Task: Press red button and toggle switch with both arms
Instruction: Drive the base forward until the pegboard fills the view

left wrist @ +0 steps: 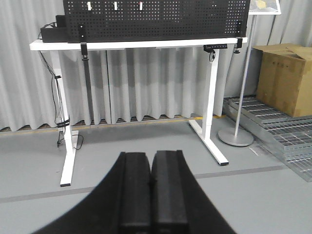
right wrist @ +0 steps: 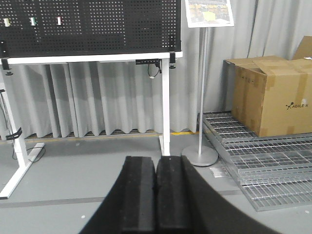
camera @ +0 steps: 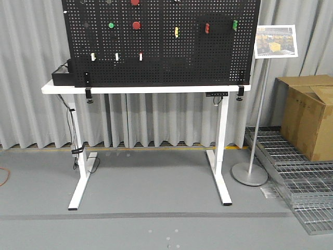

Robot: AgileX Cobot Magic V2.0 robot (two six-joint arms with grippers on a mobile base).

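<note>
A black pegboard (camera: 166, 57) stands on a white table (camera: 145, 89), well away from both arms. On the board a round red button (camera: 136, 25) sits beside a green button (camera: 111, 25), and a second red button (camera: 135, 2) is cut off by the top edge. The toggle switch (camera: 140, 56) (left wrist: 140, 6) (right wrist: 59, 20), white with a red tip, is the rightmost of three small switches in the lower row. My left gripper (left wrist: 151, 155) and right gripper (right wrist: 156, 160) are both shut and empty, low over the grey floor. Neither shows in the front view.
A sign stand (camera: 250, 174) with a round base is right of the table. Behind it are a cardboard box (camera: 309, 114) and metal floor grating (camera: 302, 182). The board also carries a yellow clip (camera: 176, 32) and small red (camera: 207, 27) and green (camera: 235, 24) pieces. Grey curtains hang behind.
</note>
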